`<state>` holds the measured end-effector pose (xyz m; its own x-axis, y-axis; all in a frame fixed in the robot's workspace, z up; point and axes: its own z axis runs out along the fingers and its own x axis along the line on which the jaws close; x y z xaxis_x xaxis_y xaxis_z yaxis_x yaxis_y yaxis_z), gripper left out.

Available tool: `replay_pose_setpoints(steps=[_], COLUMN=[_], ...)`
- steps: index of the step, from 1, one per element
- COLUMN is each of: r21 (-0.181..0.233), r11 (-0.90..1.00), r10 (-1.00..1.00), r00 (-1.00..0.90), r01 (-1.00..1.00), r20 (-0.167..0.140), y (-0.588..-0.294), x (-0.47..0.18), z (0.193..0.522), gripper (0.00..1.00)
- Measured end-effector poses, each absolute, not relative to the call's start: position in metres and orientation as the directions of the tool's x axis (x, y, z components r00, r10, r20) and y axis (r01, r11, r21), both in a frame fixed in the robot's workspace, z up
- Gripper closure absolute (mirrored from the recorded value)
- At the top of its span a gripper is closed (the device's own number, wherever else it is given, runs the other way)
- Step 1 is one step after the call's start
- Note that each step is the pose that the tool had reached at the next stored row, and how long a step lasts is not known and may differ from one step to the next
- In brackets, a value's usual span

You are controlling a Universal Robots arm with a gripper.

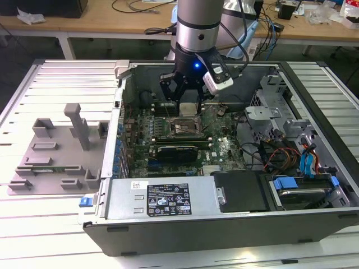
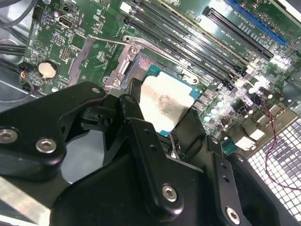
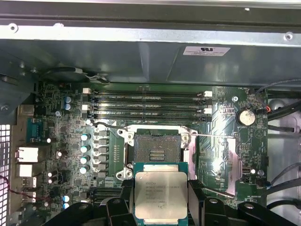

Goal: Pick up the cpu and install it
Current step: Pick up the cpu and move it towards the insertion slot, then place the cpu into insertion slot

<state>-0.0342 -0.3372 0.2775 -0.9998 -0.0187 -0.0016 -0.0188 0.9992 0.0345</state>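
Gripper [image 3: 161,197] clamps the square, silver-topped, green-rimmed cpu [image 2: 164,101] near the open socket [image 3: 155,153].

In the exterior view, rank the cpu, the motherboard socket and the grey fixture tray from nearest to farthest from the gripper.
1. The cpu, held in the gripper.
2. The motherboard socket, just beneath it.
3. The grey fixture tray, outside the case, at the exterior view's left.

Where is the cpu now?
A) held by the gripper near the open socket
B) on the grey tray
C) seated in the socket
A: in the first wrist view the gripper clamps the cpu by its sides, and the socket beyond it lies open and empty.
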Motion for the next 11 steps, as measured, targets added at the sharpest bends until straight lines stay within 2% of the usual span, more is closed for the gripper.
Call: replay_pose_setpoints(steps=[9, 11], r21=[0.035, 0.035], r11=[0.999, 0.998], r10=[-0.015, 0.053], r00=[-1.000, -0.999], r01=[-0.015, 0.052], r20=[-0.002, -0.002], y=[-0.3371, -0.3371], x=[-0.0342, -0.0341], z=[0.2774, 0.2774], gripper=[0.45, 0.45])
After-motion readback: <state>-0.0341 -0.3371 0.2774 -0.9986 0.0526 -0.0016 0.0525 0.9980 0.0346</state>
